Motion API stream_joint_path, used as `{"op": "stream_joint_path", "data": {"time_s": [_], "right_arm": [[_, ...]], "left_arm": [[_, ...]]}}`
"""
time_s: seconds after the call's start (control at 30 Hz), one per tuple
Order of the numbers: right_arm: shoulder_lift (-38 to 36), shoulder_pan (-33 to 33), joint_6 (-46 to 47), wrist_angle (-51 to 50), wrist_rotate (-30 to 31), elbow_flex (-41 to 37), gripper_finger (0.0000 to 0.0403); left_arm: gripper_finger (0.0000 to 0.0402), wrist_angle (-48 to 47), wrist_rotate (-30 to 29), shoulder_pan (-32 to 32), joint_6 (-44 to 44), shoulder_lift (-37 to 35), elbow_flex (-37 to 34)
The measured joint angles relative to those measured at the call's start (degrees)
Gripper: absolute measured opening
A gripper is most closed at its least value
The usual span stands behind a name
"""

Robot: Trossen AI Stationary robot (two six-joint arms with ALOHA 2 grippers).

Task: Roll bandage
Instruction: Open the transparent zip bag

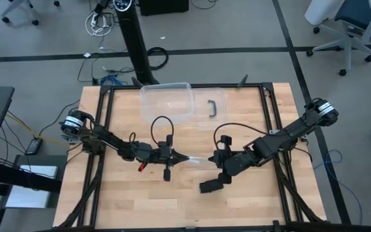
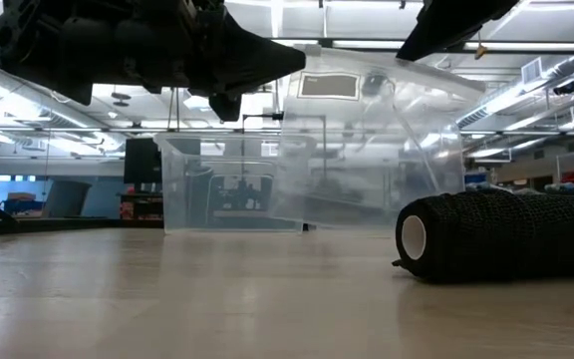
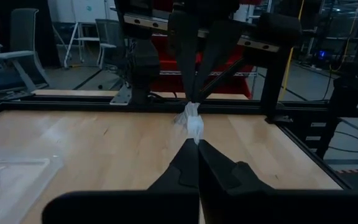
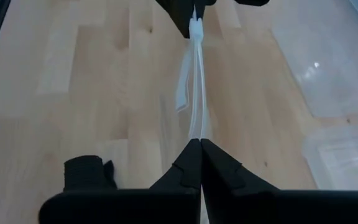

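The bandage [image 1: 211, 185] lies rolled near the table's [image 1: 108, 200] front edge, while the left gripper [image 1: 187, 159] and right gripper [image 1: 210, 160], both clamped on a clear plastic bag [image 1: 198, 160], seem to open it; next, bagging probably.

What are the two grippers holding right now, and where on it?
Both pinch one clear plastic bag, stretched between them: left gripper at one end, right gripper at the other.

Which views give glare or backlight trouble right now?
Low view: bright ceiling lights silhouette the arms, and the clear plastic box throws reflections; the black rolled fabric bandage stays readable. Left wrist view: dim, dark foreground fingers. High view: evenly lit.
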Motion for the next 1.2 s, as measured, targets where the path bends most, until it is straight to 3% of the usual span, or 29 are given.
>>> {"op": "stream_joint_path", "data": {"time_s": [0.5,0.87,1.2], "right_arm": [[0.0,-2.4,0.0,2.4,-4.0,-1.1,0.0000],[0.0,-2.5,0.1,2.9,-3.1,-1.1,0.0004],[0.0,2.6,2.1,2.0,-2.4,-0.1,0.0052]], "left_arm": [[0.0000,0.0,1.6,0.0,-0.3,0.0,0.1],[0.0000,0.0,3.6,0.0,-1.2,0.0,0.1],[0.0000,-1.3,3.1,0.0,-1.3,0.0,0.1]]}}
